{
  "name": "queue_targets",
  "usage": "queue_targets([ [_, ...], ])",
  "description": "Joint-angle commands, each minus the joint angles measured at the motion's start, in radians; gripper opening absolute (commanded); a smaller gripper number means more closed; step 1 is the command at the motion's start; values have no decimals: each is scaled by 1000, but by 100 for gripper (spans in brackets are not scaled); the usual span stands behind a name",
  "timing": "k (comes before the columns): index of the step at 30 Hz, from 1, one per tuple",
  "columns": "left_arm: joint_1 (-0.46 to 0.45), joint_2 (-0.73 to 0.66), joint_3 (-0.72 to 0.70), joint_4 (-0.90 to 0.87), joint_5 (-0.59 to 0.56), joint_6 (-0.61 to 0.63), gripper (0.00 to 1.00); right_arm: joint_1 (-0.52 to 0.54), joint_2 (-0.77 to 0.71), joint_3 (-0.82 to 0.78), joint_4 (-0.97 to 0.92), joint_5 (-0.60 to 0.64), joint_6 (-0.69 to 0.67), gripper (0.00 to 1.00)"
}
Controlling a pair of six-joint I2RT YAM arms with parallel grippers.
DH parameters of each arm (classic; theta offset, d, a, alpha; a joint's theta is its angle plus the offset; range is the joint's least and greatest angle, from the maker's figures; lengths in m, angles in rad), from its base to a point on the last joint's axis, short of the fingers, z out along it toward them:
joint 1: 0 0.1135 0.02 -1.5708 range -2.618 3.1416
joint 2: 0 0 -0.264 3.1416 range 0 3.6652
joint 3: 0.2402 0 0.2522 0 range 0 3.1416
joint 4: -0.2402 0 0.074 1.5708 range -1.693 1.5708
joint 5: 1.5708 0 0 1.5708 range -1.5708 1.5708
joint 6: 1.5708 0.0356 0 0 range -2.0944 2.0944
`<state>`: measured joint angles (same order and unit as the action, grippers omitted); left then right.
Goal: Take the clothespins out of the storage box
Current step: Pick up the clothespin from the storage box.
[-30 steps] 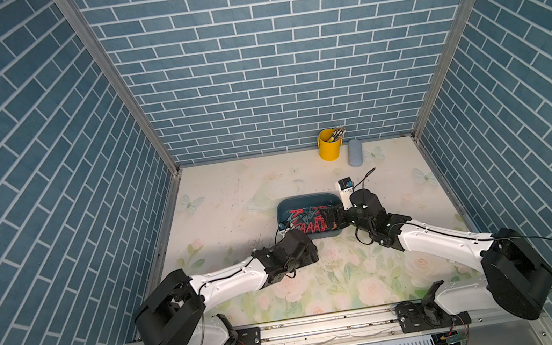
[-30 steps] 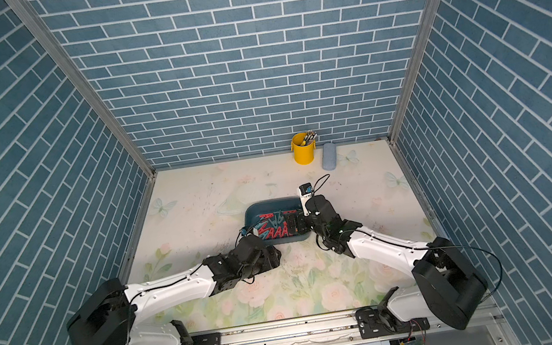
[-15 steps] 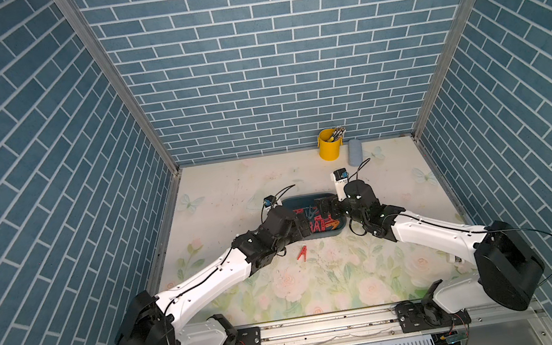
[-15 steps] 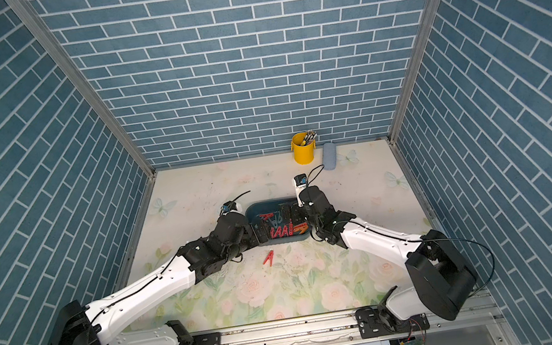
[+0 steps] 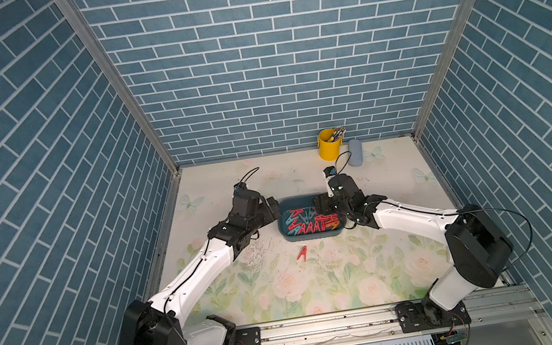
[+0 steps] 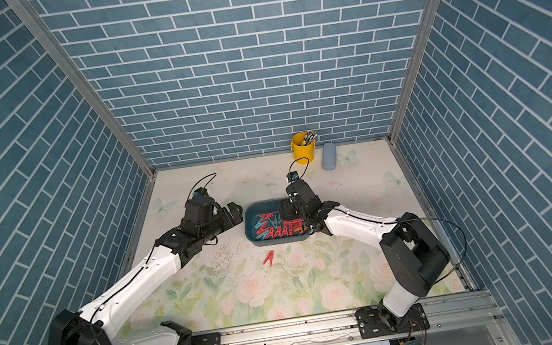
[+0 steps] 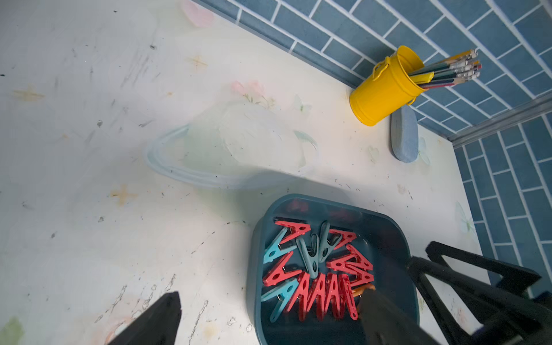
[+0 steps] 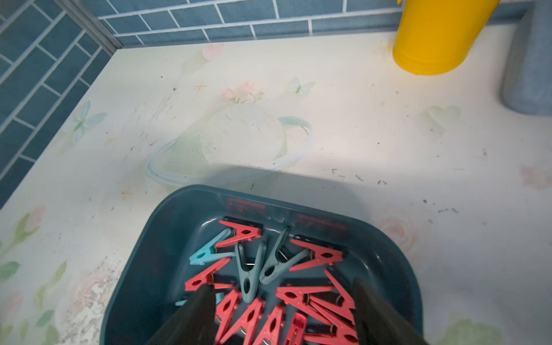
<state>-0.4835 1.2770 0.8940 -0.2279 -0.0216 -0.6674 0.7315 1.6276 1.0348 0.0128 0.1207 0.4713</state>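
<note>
In both top views a worktop (image 5: 319, 284) with a pale floral print, scuffed and flaking in places, sits inside blue brick-patterned walls (image 5: 269, 53). The storage box (image 5: 313, 238) (image 6: 278, 242) lies near the middle, and the clothespins (image 5: 307, 225) are heaped inside it. One loose red clothespin (image 5: 302, 253) (image 6: 269, 258) lies on the worktop just in front of the box. A yellow bucket (image 5: 328, 144) and a pale blue-grey case (image 5: 355, 153) stand by the back wall. The left tool (image 5: 272, 207) hovers just beside the box's left end, and the right tool (image 5: 321, 205) is over its right end.

In the left wrist view the left tool (image 7: 270, 295) has its fingers (image 7: 161, 316) spread wide and holds nothing. The box (image 7: 254, 268) lies between them, with a faint ringed-planet print on the worktop beyond it.

In the right wrist view the right tool (image 8: 282, 288) is above the box (image 8: 143, 254), fingers (image 8: 203, 304) apart on either side of several red clothespins (image 8: 268, 322). They press on no pin.
</note>
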Motion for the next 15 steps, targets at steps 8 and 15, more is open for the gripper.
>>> queue_targets([
  [8,20,34,-1,61,133,54,99,51,167,134,-126,52,146,37],
  [15,22,35,-1,57,124,53,99,35,244,207,-211,105,213,22],
])
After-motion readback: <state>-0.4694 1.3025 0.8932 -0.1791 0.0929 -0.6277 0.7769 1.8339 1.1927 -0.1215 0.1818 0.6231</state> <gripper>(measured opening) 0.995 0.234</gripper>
